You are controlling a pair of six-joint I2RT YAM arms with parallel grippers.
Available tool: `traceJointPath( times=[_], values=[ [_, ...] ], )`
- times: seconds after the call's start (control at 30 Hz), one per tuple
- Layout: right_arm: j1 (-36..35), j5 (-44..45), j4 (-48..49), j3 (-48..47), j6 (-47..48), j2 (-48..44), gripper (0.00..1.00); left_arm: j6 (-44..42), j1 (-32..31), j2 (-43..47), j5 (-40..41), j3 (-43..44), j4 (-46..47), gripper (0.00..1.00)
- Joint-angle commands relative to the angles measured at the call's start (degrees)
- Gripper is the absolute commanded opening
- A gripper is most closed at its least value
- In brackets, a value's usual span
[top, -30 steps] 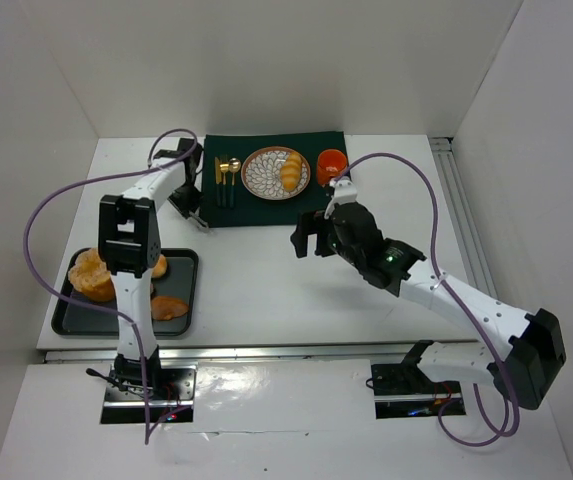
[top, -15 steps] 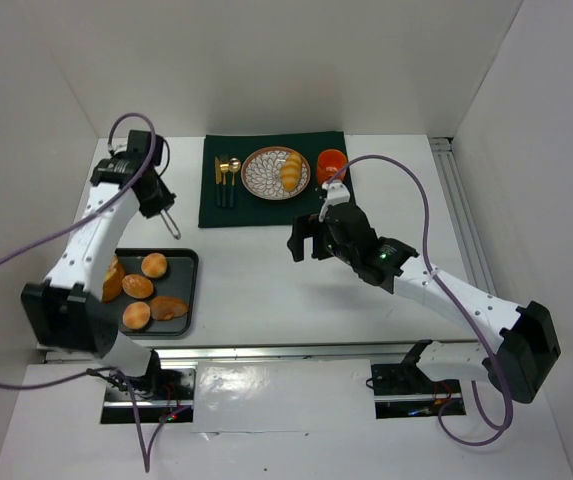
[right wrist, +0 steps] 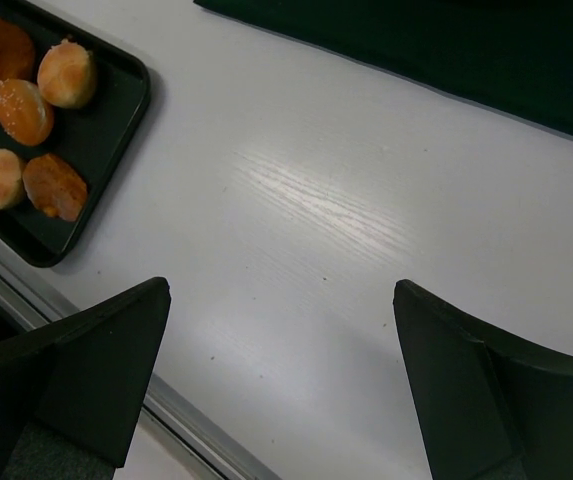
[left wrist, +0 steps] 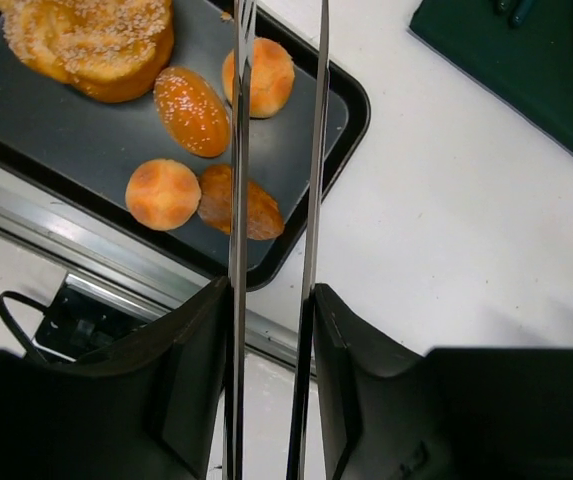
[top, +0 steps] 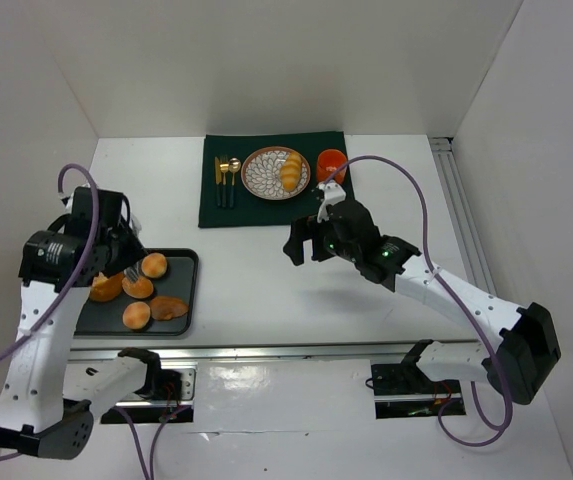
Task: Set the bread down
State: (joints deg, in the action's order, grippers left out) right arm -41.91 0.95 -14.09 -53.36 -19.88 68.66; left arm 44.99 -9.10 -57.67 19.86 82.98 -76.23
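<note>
Several pieces of bread lie on the black tray (top: 188, 258): a puffy loaf (left wrist: 91, 45), a sesame bun (left wrist: 192, 110), two round buns (left wrist: 266, 75) (left wrist: 163, 193) and a flat oval piece (left wrist: 236, 200). An elongated ridged roll (top: 291, 170) rests on the patterned plate (top: 263, 172). My left gripper (left wrist: 269, 290) is shut on metal tongs (left wrist: 238, 150), hovering above the tray. The blades stand slightly apart with nothing between them. My right gripper (right wrist: 281, 300) is open and empty over the bare table, mid-table (top: 301, 240).
A dark green placemat (top: 266, 205) at the back holds the plate, gold cutlery (top: 226, 172) and an orange cup (top: 331, 162). White walls close in on the left, back and right. A metal rail (top: 461, 215) runs along the right side.
My left arm swung from beside the placemat back to above the tray, carrying the tongs. The right arm barely shifted and stayed open.
</note>
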Motion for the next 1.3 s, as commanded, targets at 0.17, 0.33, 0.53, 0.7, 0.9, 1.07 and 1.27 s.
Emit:
traceJointPath(
  times=[0.17,0.33,0.53,0.7,0.9,1.07,1.27],
  values=[
    [1.7,-4.2,3.7,1.3,1.1,-1.9,1.0,-2.3,1.5,-2.3,1.8,-0.9,-2.1,0.52],
    [3.0,-4.7,4.3,3.0,1.1,-2.4,1.0,-4.2,2.1,-3.4,9.1,0.3,-2.1,0.52],
    [4.1,-6.7,5.5,3.5,0.5,-1.9,1.0,-7.0,5.3,-4.5,14.2,0.3,-2.1,0.52],
    [4.6,-6.7,5.5,4.1,0.5,-1.9,1.0,-6.5,6.5,-7.1,13.6,-1.0,-2.1,0.56],
    [5.2,-6.7,6.1,5.2,-0.1,-1.9,1.0,-6.5,6.5,-11.9,11.6,-1.0,-2.1,0.57],
    [5.7,-7.8,6.6,5.7,-0.6,-1.9,1.0,-6.0,6.5,-14.0,11.4,-2.1,-2.1,0.58],
    [6.8,-8.9,7.1,5.7,-0.6,-1.9,1.0,-4.1,7.1,-15.9,12.1,-4.3,-0.9,0.59]
  ],
)
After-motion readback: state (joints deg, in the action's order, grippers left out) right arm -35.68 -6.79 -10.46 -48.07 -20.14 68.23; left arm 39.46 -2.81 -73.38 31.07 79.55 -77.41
